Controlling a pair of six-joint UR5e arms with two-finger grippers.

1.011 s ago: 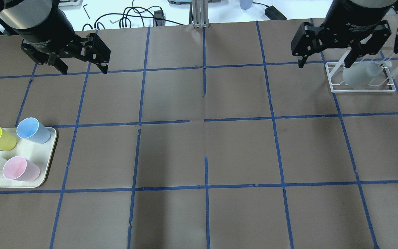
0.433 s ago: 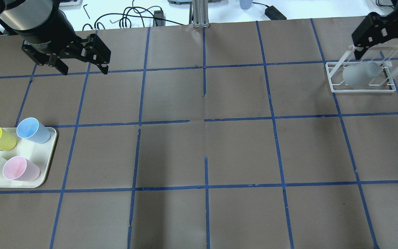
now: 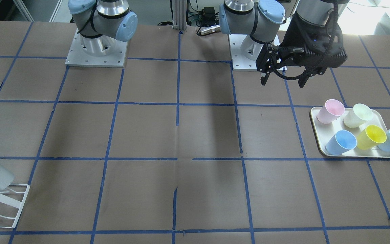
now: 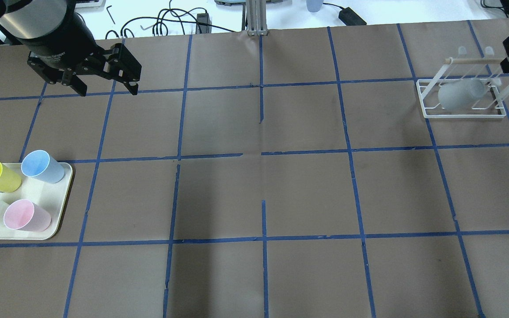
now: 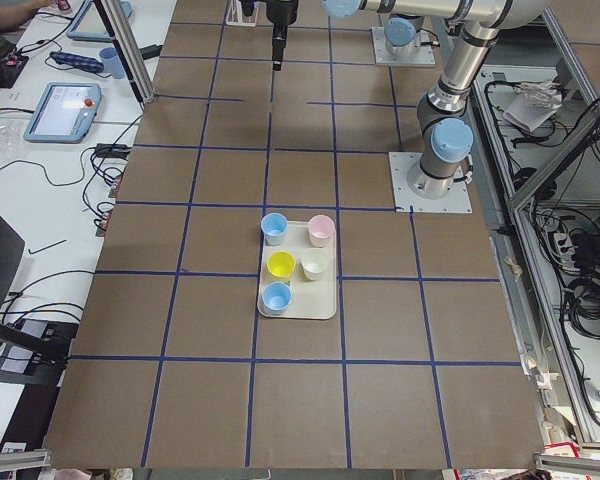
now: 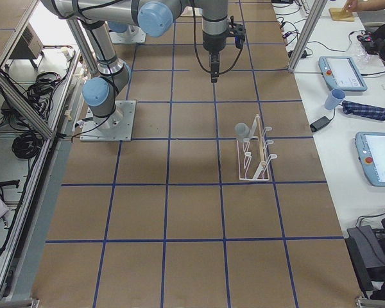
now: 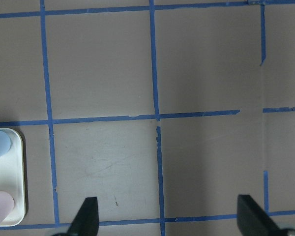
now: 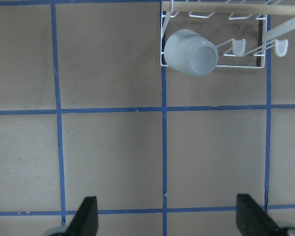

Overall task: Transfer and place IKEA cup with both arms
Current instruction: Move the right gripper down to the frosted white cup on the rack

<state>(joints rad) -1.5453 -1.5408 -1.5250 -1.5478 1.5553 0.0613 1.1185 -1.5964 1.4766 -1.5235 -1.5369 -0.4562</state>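
- Table (image 4: 307,190): brown paper with a blue tape grid, spread out under both grippers.
- Left gripper (image 4: 108,90): hanging above the table, fingers spread wide, nothing between them.
- Right gripper (image 8: 166,198): also wide open and empty, hovering above the table.
- Tray (image 4: 44,192): well apart from the left gripper, just at the left edge of its wrist view, with coloured cups (image 4: 27,215) standing on it.
- Rack (image 4: 464,116): white wire, ahead of the right gripper's fingertips in its wrist view, clear of them.
- Cup (image 8: 191,54): pale grey, hung tilted on the rack's end, base towards the right wrist camera, neither gripper touching it.
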